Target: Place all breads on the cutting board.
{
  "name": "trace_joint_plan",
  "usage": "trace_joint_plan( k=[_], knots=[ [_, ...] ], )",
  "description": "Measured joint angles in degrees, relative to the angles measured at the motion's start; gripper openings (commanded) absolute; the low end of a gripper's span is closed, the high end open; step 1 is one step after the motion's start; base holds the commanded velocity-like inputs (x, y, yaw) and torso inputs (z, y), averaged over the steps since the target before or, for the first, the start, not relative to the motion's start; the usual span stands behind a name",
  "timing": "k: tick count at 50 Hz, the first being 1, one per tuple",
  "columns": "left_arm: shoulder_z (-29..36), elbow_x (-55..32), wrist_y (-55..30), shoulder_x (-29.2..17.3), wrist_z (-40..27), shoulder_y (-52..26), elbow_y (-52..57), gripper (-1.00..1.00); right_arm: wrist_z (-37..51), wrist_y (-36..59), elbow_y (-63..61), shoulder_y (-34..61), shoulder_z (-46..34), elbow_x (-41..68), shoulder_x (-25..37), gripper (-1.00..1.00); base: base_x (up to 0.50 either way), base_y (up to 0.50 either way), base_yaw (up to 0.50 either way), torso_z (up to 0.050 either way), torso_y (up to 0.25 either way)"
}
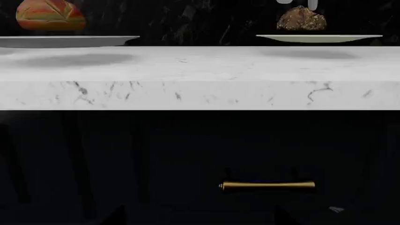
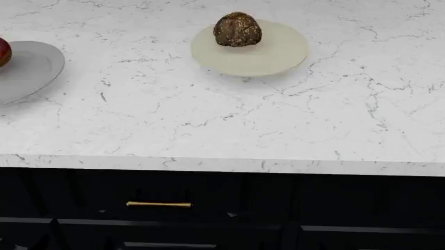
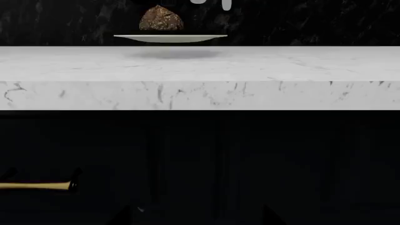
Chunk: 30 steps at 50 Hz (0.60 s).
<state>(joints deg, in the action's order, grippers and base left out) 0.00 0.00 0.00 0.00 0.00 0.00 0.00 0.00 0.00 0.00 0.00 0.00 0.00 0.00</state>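
Note:
The dark, seed-speckled bread (image 2: 237,29) sits on a round cream plate (image 2: 278,52) at the back middle of the marble counter; it also shows in both wrist views as the dark bread (image 1: 301,20) (image 3: 161,19). The glossy reddish striped bread (image 1: 50,15) lies on a grey plate (image 2: 28,67), cut off by the head view's left edge as the reddish bread (image 2: 3,52). The cutting board is out of view. My left gripper (image 1: 200,218) and right gripper (image 3: 195,218) hang below counter height, facing the dark cabinet. Only the tips show, spread wide, with nothing between them.
The white marble counter (image 2: 208,120) has a thick front edge (image 1: 200,93) above both grippers. Under it are dark cabinet drawers with a brass handle (image 2: 158,204), which shows as the brass handle (image 1: 267,185) ahead of the left gripper.

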Motion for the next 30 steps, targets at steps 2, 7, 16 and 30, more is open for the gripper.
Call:
trace_joint_plan(
  k=[2, 7, 16, 30],
  knots=[
    [0.8, 0.2, -0.7, -0.2, 0.6, -0.6, -0.6, 1.00, 0.3, 0.0, 0.1, -0.1, -0.1, -0.1, 0.1, 1.00, 0.00, 0.00, 0.00, 0.000, 0.000],
    [1.1, -0.5, -0.6, -0.6, -0.2, -0.5, -0.5, 1.00, 0.9, -0.2, 0.1, 0.0, -0.7, 0.7, 0.7, 1.00, 0.00, 0.00, 0.00, 0.000, 0.000],
    [2.1, -1.8, -0.4, -1.7, -1.8, -0.4, -0.5, 1.00, 1.9, -0.5, 0.3, 0.1, -2.1, 2.0, 1.9, 1.00, 0.00, 0.00, 0.00, 0.000, 0.000],
    [3.4, -4.4, 1.5, -3.3, -3.1, 0.5, 0.9, 1.00, 3.7, -0.9, 0.4, 0.1, -4.0, 3.1, 3.4, 1.00, 0.00, 0.00, 0.00, 0.031, 0.004]
  ],
)
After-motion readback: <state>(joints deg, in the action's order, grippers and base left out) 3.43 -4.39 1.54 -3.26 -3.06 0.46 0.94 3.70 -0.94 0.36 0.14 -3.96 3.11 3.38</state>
